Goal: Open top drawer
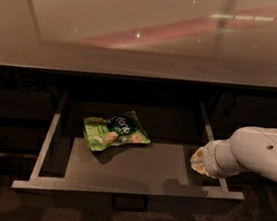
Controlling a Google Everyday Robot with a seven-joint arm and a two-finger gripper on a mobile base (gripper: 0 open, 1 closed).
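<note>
Camera view looks down on a glossy pale countertop (138,27) that runs the full width, with the top drawer (136,168) standing open below its front edge. At far left, dark drawer fronts (4,134) sit back in shadow under the counter, too dim for me to make out more. Next comes the drawer's pale left rail (44,144), angling out toward the camera. Inside the shallow grey tray, left of centre and toward the back, a green snack bag (117,131) lies flat on the floor, apart from both rails. The pale front rim (118,193) closes the tray along the near side, and the small dark loop handle (129,202) hangs just under its middle. Further right, the pale right rail (210,141) runs back under the counter. My gripper (198,162) sits at that right rail, near the drawer's front right corner, its yellowish end just inside the rail; I cannot tell whether it is open or closed, nor whether it touches the rail. My white arm (259,152) reaches in from the right edge behind it.
</note>
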